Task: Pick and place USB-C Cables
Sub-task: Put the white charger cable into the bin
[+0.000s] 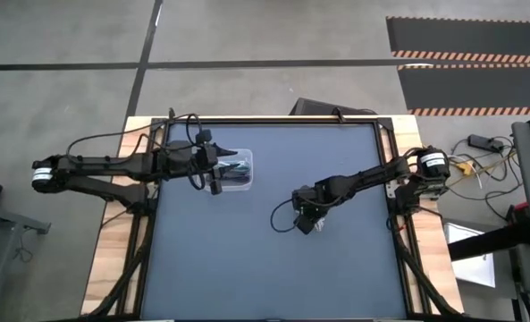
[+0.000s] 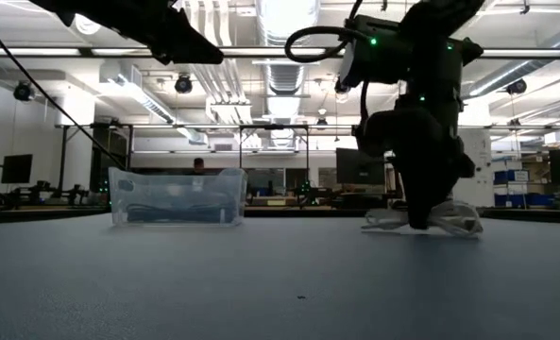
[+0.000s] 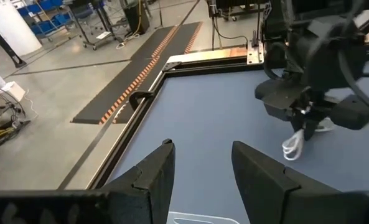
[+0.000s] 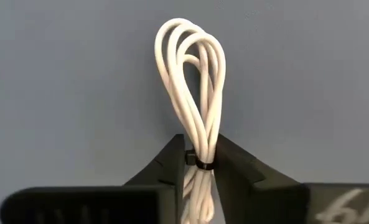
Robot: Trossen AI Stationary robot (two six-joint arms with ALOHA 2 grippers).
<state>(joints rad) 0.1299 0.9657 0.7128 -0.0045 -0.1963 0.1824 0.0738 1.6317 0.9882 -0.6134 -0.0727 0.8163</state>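
Note:
A white USB-C cable bundle, looped and bound by a black tie, lies on the blue-grey table right of centre. My right gripper has come down on it and is shut on it. The clear box stands on the table's left part, with dark and teal cable bundles inside. My left gripper hovers open over the box's left end and touches nothing. The white bundle also shows under the right arm in the left wrist view. My right gripper pinches the white bundle between its two fingers at the black tie near the bundle's middle. The fingers come from above, pointing down, and lie across the strands. The bundle rests on the table, its loops stretching out beyond the fingertips.
The table has a raised dark frame on wooden boards. Open table surface spreads between the box and the right gripper and toward the near edge. Black arm wires loop beside the right gripper.

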